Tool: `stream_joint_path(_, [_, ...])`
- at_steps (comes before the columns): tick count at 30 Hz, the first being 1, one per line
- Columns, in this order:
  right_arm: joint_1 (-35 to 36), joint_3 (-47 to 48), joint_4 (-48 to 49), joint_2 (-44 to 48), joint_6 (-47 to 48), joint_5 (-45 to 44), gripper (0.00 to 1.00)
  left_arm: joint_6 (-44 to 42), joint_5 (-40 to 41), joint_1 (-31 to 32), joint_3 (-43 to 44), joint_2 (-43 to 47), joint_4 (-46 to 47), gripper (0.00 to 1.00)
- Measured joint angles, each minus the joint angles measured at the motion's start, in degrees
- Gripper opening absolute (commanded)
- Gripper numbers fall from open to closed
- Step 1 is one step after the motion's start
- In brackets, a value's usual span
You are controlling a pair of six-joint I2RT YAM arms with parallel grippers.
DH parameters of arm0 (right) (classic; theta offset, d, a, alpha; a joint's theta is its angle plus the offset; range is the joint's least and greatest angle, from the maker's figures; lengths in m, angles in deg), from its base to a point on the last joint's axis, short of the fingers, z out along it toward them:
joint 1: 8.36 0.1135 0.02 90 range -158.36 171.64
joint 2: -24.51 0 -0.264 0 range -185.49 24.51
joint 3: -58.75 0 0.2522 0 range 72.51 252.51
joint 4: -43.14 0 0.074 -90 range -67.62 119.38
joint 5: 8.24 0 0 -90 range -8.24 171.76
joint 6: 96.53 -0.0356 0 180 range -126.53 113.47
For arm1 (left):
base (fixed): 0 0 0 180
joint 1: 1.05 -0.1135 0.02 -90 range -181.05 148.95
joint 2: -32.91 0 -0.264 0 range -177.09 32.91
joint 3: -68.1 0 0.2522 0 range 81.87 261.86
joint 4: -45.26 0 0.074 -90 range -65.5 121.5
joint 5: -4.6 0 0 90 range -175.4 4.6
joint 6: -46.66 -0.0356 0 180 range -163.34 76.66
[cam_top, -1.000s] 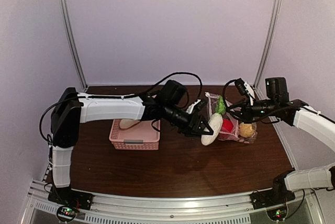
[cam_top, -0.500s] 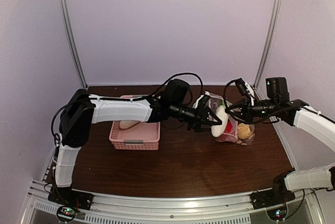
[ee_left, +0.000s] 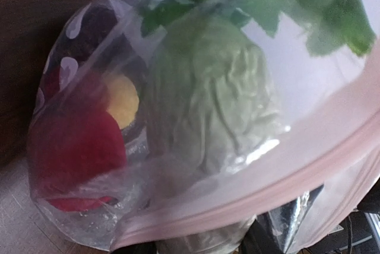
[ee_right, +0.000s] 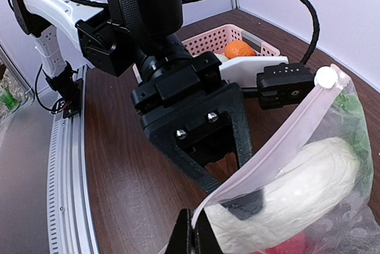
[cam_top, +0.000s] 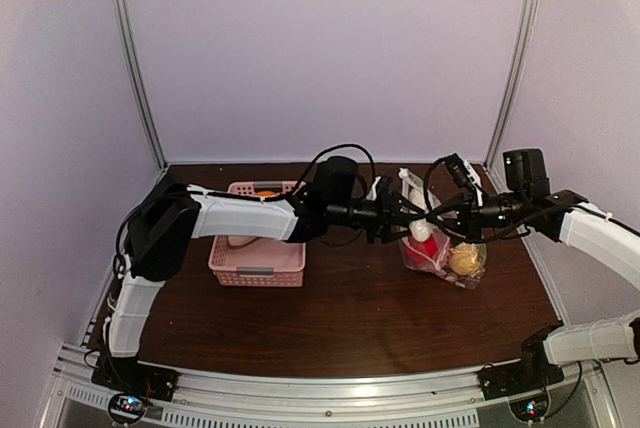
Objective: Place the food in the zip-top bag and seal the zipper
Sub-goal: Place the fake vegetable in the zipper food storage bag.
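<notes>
The zip-top bag (cam_top: 440, 253) hangs right of centre with its mouth held up. My right gripper (ee_right: 193, 236) is shut on the pinkish zipper (ee_right: 279, 141) at the mouth edge. My left gripper (cam_top: 408, 216) reaches in from the left, shut on the whitish-and-green piece (ee_right: 303, 186), which lies inside the mouth; one black finger (ee_right: 243, 203) shows through the plastic. In the left wrist view that piece (ee_left: 208, 105) sits behind the film, beside a red piece (ee_left: 77, 147) and a yellow one (ee_left: 122, 99). An orange piece (ee_right: 240, 49) lies in the pink basket (cam_top: 257, 261).
The pink basket stands left of centre under my left forearm and also holds a pale item (cam_top: 245, 238). Black cables (cam_top: 345, 153) loop above both wrists. Metal frame posts (cam_top: 135, 58) stand at the back corners, and a rail (cam_top: 300, 393) runs along the near edge.
My left gripper has carried the whitish-and-green piece right and up, from in front of the bag into its mouth. The right gripper has kept its grip on the edge.
</notes>
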Motion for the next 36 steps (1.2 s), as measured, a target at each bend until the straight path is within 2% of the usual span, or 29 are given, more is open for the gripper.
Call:
stream_joint_path(6, [0.02, 0.00, 0.28, 0.00, -2.54, 0.50, 0.00, -0.70, 4.74, 0.17, 1.44, -0.85, -1.38, 0.31])
stream_joint_path(10, [0.02, 0.00, 2.60, 0.00, -5.64, 0.59, 0.00, -3.17, 7.93, 1.14, 4.13, -1.18, -4.85, 0.42])
stream_joint_path(14, [0.04, 0.00, 4.50, 0.00, -7.67, 0.87, 0.00, -6.49, 9.99, 2.27, 8.33, -1.88, -8.28, 0.58])
stream_joint_path(17, [0.04, 0.37, 4.98, 0.02, -8.68, 1.36, 0.00, -8.48, 10.97, 2.54, 9.42, -1.92, -10.08, 0.64])
stream_joint_path(36, [-3.26, 2.14, 4.85, 0.24, -8.96, 1.40, 0.00, -18.03, 11.21, 2.80, 9.94, 1.29, -15.96, 0.71])
